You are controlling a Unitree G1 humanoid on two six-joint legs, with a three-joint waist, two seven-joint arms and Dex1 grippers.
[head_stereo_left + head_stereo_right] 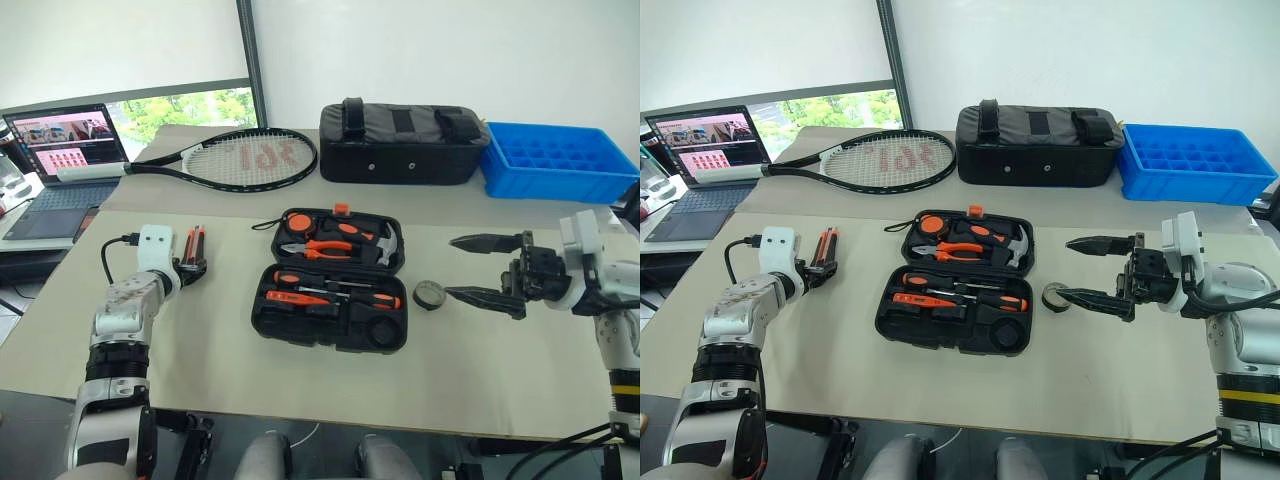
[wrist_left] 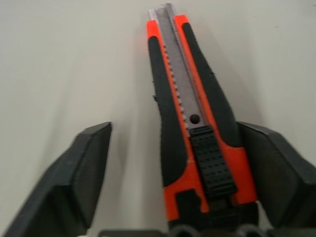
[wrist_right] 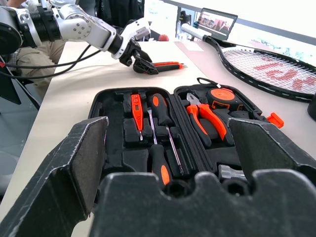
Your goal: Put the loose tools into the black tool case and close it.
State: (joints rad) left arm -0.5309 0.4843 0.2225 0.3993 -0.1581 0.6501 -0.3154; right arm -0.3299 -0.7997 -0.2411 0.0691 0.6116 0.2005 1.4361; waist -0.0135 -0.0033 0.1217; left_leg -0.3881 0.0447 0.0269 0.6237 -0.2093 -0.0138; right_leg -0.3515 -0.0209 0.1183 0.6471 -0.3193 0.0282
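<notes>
The black tool case (image 1: 258,318) lies open in the middle of the table. Two black-and-orange screwdrivers (image 3: 160,106) and an orange tester screwdriver (image 3: 137,111) rest in its near half. A black-and-orange utility knife (image 2: 190,98) lies on the table to the left of the case. My left gripper (image 1: 190,268) is open, its fingers astride the knife's handle end, with a gap on one side. A small black tape roll (image 1: 429,295) sits just right of the case. My right gripper (image 1: 450,266) hangs open and empty above the table, pointing left, with its lower finger beside the roll.
Pliers, a hammer and a tape measure fill the case's far half. A tennis racket (image 1: 250,157), a black fabric bag (image 1: 400,143) and a blue plastic tray (image 1: 555,160) line the back of the table. A laptop (image 1: 65,150) stands at the far left.
</notes>
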